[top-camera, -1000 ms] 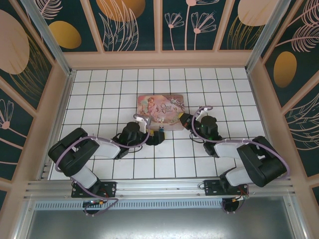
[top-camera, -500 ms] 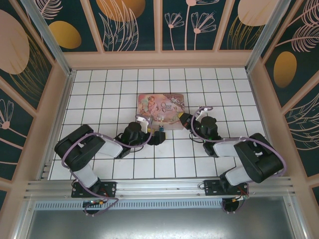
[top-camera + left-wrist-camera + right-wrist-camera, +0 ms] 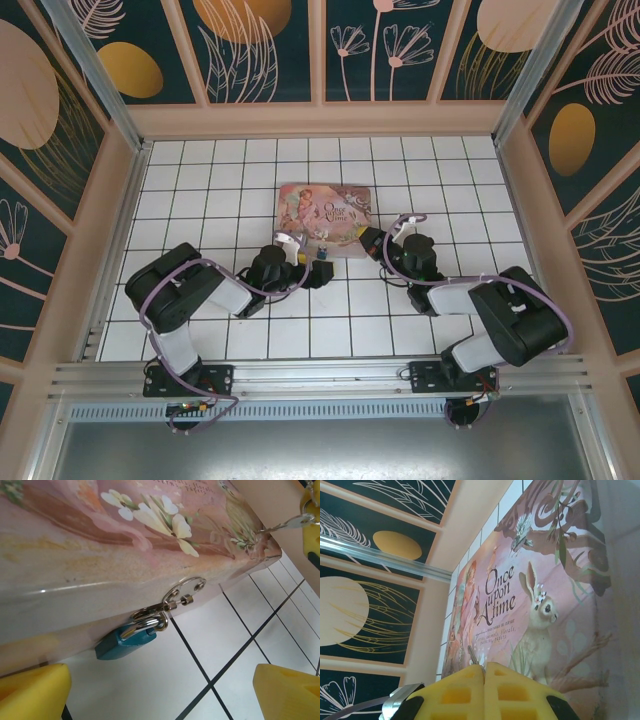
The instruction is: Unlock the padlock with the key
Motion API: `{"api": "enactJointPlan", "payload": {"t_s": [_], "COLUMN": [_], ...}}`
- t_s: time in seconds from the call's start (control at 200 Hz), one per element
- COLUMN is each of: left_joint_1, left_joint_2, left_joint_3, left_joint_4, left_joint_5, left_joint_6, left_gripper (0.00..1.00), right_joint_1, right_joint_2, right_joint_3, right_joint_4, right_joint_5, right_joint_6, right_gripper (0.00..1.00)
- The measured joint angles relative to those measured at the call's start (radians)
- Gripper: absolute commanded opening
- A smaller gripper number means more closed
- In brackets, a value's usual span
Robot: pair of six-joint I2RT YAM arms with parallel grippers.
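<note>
Padlock [image 3: 125, 640], blue-bodied with a silvery shackle, is located on the white tiled table [image 3: 240, 645], against the front wall of the pink tin [image 3: 125, 545]. Its shackle is passed through the tin's wire hasp [image 3: 182, 592], and the shackle appears to be seated in the body, so the lock is judged not yet opened.

The left gripper [image 3: 160, 687] is presented low and facing the padlock. Its yellow fingers [image 3: 30, 692] are spread wide, one to each side of the lock and short of it, and nothing is held between them.

The right gripper [image 3: 484, 672] is pressed together on the key [image 3: 292, 524]. The blade is seen projecting beyond the fingertips, beside the tin's front corner and well apart from the padlock.

The step in hand is judged to be the approach: the key is already gripped, but the lock body is not yet secured and the key is not yet at the lock. The keyway cannot be made out from these views.

For the next move, the left gripper is to be advanced and closed on the blue body so that the lock is steadied. The body is small and hangs loosely on the hasp, so it may be pushed aside if it is contacted off-centre. The key blade is then to be brought across and lined up with the keyway.
</note>
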Motion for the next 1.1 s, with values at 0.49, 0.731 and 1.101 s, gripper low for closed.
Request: {"api": "enactJointPlan", "payload": {"t_s": [0.49, 0.731, 1.101], "left_joint_1": [-0.007, -0.015, -0.017], "left_joint_2": [0.066, 0.079, 0.118], "left_joint_3": [0.071, 0.101, 0.124], "left_joint_4": [0.052, 0.055, 0.054], "left_joint_5": [0.035, 0.045, 0.004], "left_joint_6": [-0.044, -0.061, -0.057], "left_gripper": [0.93, 0.93, 0.93], "right_joint_1": [0.000, 0.000, 0.000], "right_joint_2": [0.035, 0.049, 0.054], "right_joint_3": [0.000, 0.000, 0.000], "right_joint_4": [0.013, 0.027, 0.040], "right_joint_5": [0.000, -0.001, -0.005], "right_joint_6": [0.000, 0.000, 0.000], "right_gripper": [0.00, 0.00, 0.00]}}
